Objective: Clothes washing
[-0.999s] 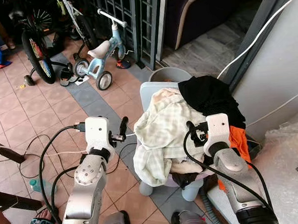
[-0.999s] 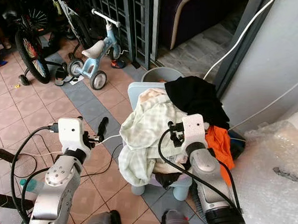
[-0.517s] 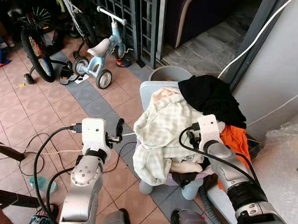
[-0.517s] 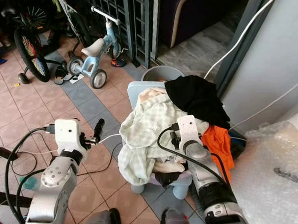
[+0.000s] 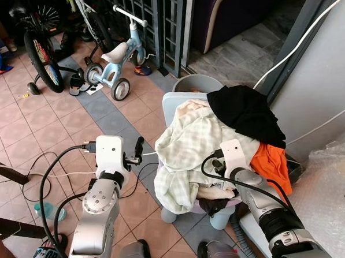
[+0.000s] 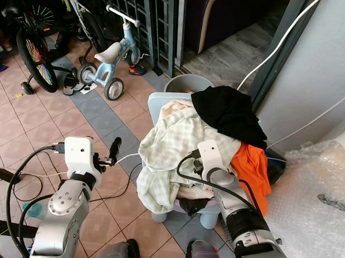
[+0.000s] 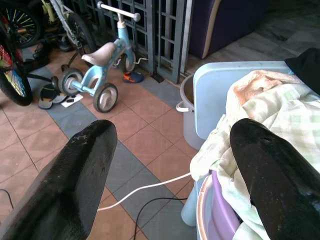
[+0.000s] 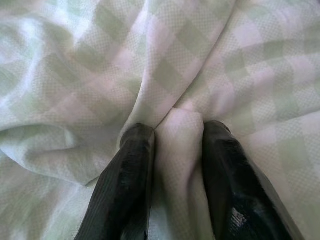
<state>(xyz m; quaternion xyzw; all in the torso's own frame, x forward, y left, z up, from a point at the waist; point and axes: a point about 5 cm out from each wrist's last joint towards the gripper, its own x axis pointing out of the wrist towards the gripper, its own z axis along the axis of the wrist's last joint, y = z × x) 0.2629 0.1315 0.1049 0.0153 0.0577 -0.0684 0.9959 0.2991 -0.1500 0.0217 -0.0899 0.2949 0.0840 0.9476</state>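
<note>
Lowered, right end effector (image 8: 172,150) pinches checked cloth (image 5: 191,148) heaped in basin (image 7: 212,210).

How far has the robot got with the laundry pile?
Nothing looks moved yet: the checked cloth, black garment and orange garment lie heaped on the basket. In hand: the right pincer pinches a fold of the checked cloth. The left pincer is open beside the pile. Lifting everything out remains.

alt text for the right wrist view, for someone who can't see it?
The right gripper presses its two black fingers into green-and-white checked cloth, pinching a raised fold of it between them. Rumpled checked fabric surrounds the fingers on every side.
</note>
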